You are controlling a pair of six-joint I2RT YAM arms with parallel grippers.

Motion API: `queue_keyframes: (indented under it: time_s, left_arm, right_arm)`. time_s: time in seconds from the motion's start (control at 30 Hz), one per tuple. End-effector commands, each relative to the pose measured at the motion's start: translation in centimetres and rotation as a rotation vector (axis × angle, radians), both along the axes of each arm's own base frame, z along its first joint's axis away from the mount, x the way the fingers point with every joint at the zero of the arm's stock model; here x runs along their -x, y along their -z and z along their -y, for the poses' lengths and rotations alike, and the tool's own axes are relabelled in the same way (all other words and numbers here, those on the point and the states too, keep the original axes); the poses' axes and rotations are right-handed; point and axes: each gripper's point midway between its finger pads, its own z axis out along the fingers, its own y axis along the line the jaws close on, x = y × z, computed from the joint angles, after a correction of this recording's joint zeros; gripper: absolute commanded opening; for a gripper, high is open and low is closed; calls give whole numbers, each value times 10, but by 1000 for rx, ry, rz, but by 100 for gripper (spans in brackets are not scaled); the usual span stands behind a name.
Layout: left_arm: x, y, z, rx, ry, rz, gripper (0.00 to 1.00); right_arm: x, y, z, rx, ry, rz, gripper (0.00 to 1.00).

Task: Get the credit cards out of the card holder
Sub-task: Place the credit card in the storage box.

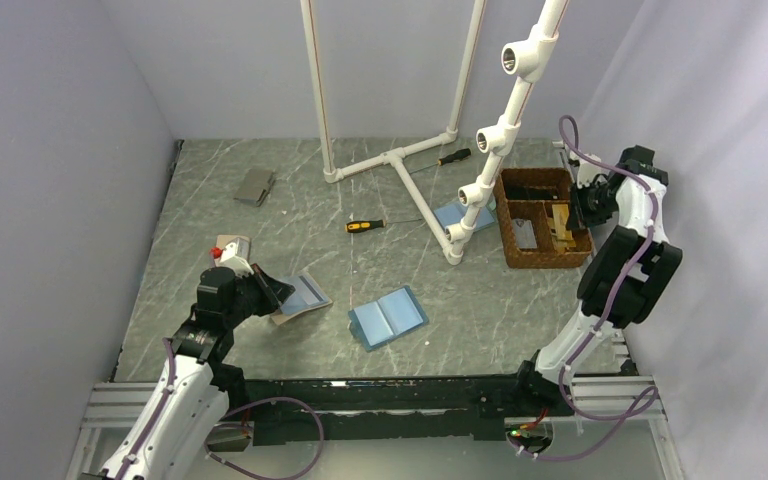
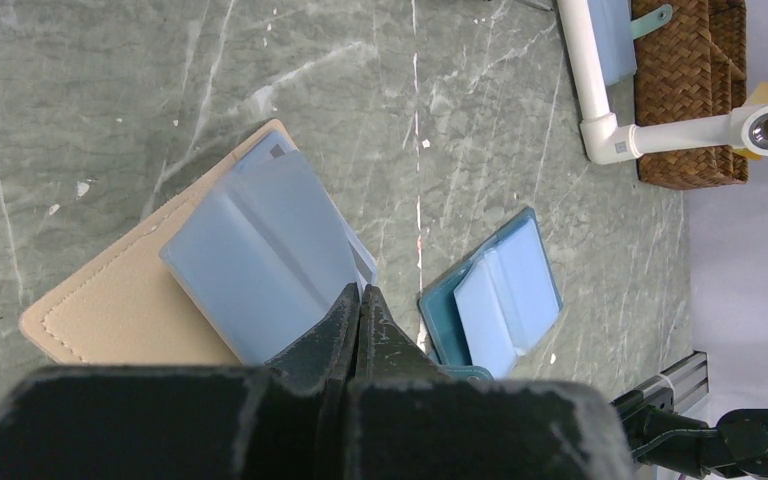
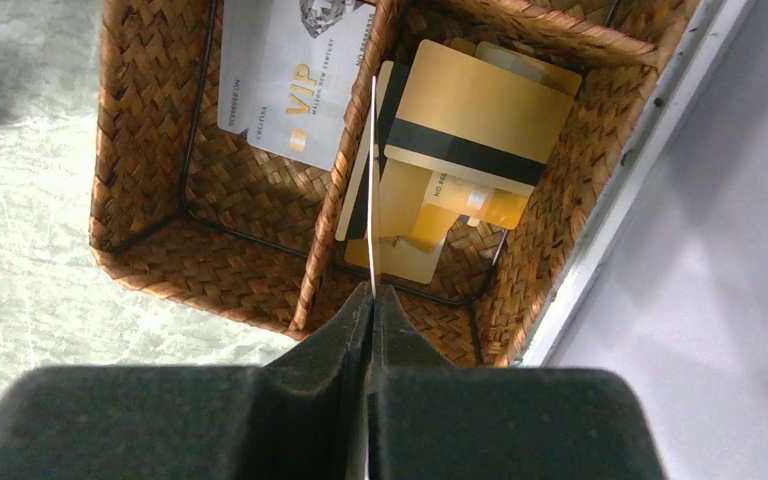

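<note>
The card holder (image 1: 300, 296) lies open at the left of the table, tan outside (image 2: 110, 300) with blue-grey panels (image 2: 260, 245) facing up. My left gripper (image 1: 276, 291) is shut, and its tips (image 2: 360, 293) pinch the lower right edge of the holder's blue-grey panel. My right gripper (image 1: 580, 206) hangs over the wicker basket (image 1: 520, 255). It is shut (image 3: 370, 292) on a thin white credit card (image 3: 371, 180) seen edge on above the basket's divider. Several cards lie in the basket, among them a white VIP card (image 3: 295, 85) and a gold card with a black stripe (image 3: 470, 125).
A teal bifold with light-blue panels (image 1: 388, 317) lies open right of the holder, also in the left wrist view (image 2: 505, 295). A small grey wallet (image 1: 255, 186) sits at the back left. A white pipe frame (image 1: 400, 156) stands mid-back, with two screwdrivers (image 1: 365, 226) (image 1: 453, 157) near it.
</note>
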Motion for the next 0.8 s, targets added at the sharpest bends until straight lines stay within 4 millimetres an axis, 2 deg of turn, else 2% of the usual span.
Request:
queue_keyframes:
  time_s: [0.0, 0.1, 0.2, 0.33, 0.47, 0.53, 0.63, 0.77]
  left_arm:
    - [-13, -32, 1, 7, 1, 98, 0]
    - [-12, -33, 1, 6, 2, 100, 0]
    - [-12, -34, 0, 5, -1, 101, 0]
    - [-12, -33, 0, 4, -1, 100, 0]
    - [-13, -34, 1, 6, 2, 97, 0]
    - [-13, -34, 1, 6, 4, 98, 0]
    - [-13, -35, 2, 8, 8, 95, 0]
    - [-13, -36, 3, 7, 15, 91, 0]
  right_arm:
    - [-14, -1, 6, 37, 46, 4, 5]
    - [-21, 2, 20, 91, 116, 11, 18]
    - [-26, -7, 31, 143, 173, 55, 30]
    - [-26, -22, 30, 170, 176, 101, 35]
    - [-17, -36, 16, 134, 140, 135, 36]
    - [-7, -39, 0, 94, 96, 141, 36]
    - [16, -37, -25, 32, -9, 126, 36]
    - [45, -37, -37, 29, -101, 131, 36]
